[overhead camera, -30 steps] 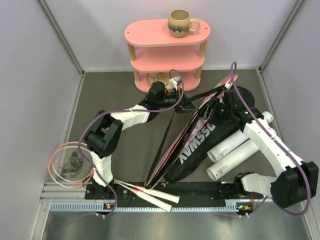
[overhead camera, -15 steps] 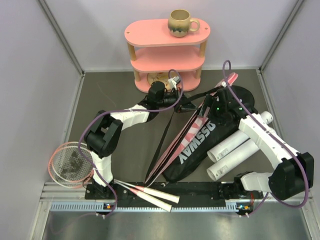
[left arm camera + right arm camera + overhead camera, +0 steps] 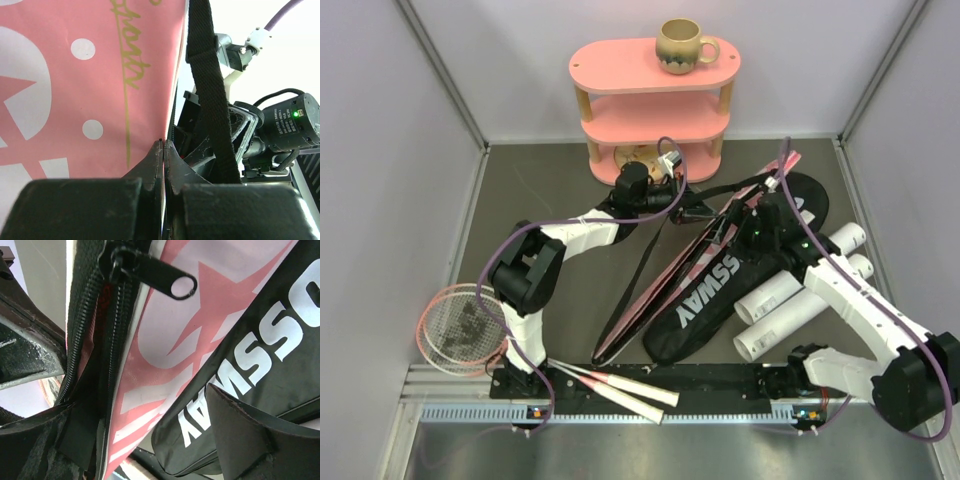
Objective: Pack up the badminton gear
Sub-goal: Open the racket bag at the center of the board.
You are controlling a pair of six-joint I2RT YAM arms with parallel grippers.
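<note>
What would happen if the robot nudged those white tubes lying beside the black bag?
The white tubes are round and lie on their sides, so they would probably roll. The black racket bag right beside them might block a roll that way. Their smooth-looking surface may slip when pinched.

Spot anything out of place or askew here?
The pink-framed racket lies in the near-left corner, handle across the arms' base rail, unpacked. The pink bag stands on edge, pinched by the left hand.
</note>
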